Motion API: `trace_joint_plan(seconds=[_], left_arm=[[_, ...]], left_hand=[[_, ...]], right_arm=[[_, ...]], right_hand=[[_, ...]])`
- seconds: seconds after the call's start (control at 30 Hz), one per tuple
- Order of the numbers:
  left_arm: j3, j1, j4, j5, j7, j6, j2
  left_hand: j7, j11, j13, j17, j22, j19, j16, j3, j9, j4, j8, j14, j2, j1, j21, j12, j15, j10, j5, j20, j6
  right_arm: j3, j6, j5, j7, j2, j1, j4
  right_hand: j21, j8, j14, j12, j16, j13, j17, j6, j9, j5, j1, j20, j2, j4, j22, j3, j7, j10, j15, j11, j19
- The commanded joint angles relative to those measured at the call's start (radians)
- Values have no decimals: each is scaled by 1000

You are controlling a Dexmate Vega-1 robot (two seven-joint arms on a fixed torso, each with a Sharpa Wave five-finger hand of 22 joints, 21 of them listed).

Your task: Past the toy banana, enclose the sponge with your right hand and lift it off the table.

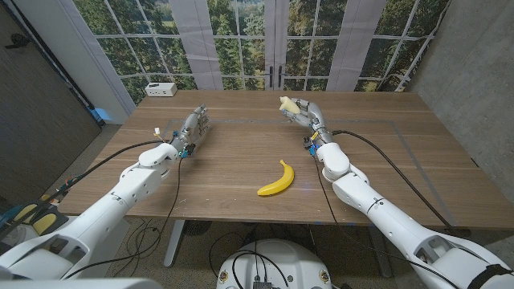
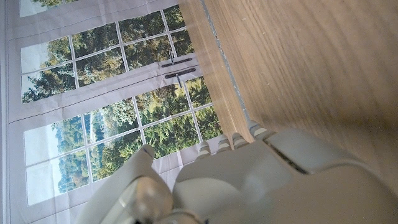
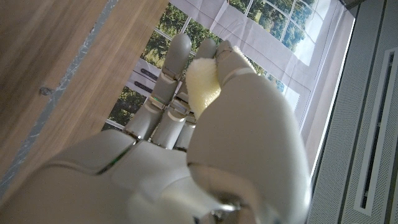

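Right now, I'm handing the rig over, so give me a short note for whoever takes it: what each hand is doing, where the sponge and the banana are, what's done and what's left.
Right hand: past the banana, near the far edge of the table, fingers wrapped around the pale yellow sponge. In the right wrist view the sponge sits between the thumb and the fingers.
Left hand: holds nothing, waiting on the table's left side.
Toy banana: lies on the table near the front edge, untouched.
Done: reach past the banana, sponge enclosed, and it looks raised off the wood, though clearance is hard to judge.
Left: confirm the lift, keep the grip steady.
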Motion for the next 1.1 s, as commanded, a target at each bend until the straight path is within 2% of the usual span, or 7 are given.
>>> trace_joint_plan(seconds=[0.03,0.4,0.73,0.8,0.9,1.03,1.1], left_arm=[[13,-20,18,5,-33,7,4],[12,-22,4,5,-52,21,26],[20,-53,57,0,-137,-12,23],[23,-62,78,-3,-169,-22,23],[24,-70,105,-10,-204,-29,21],[32,-83,130,-5,-249,-39,29],[23,-71,133,-19,-246,-48,21]], left_hand=[[-4,3,3,5,4,3,0,-4,2,2,1,-86,29,7,-6,0,-5,-31,5,3,-39],[-5,1,3,5,4,3,0,-5,3,2,0,-85,29,7,-6,-1,-5,-32,5,3,-39],[-5,0,3,5,4,6,1,-5,3,2,0,-84,30,8,-5,0,-5,-29,6,2,-40],[-5,0,3,5,4,6,1,-5,3,2,0,-83,30,8,-5,-1,-6,-30,6,2,-40],[-5,7,3,5,4,6,1,-5,3,2,0,-83,30,9,-5,0,-5,-29,6,1,-39],[-3,-5,3,5,4,7,1,-5,3,2,1,-83,31,9,-5,-1,-5,-28,6,1,-39],[-4,0,3,5,4,7,0,-5,3,2,0,-83,31,9,-5,-1,-5,-29,6,1,-39]], right_arm=[[33,14,88,22,8,-22,2],[55,-5,154,46,13,-16,5],[84,1,248,91,24,-22,7],[97,3,275,89,28,-37,-10],[98,-20,248,43,14,-55,-57],[101,-29,246,20,9,-73,-91],[104,-35,252,8,13,-83,-103]], right_hand=[[9,4,16,5,-2,4,5,85,7,6,131,-88,136,2,-2,10,88,87,-5,82,-5],[17,2,16,6,-5,6,6,85,7,5,131,-88,136,2,-4,11,89,89,-5,79,-9],[25,0,17,5,-6,6,8,85,8,5,131,-88,135,2,-7,13,90,88,-5,81,-12],[26,0,17,4,-7,6,8,85,8,5,131,-88,135,2,-7,13,90,88,-5,83,-12],[29,-1,18,4,-7,7,10,85,8,5,132,-88,135,2,-8,14,91,88,-5,84,-13],[34,-2,18,5,-8,8,11,84,8,4,132,-88,135,1,-10,15,90,88,-5,82,-15],[35,-3,18,5,-8,9,12,84,9,4,132,-88,135,1,-10,15,90,87,-5,81,-16]])
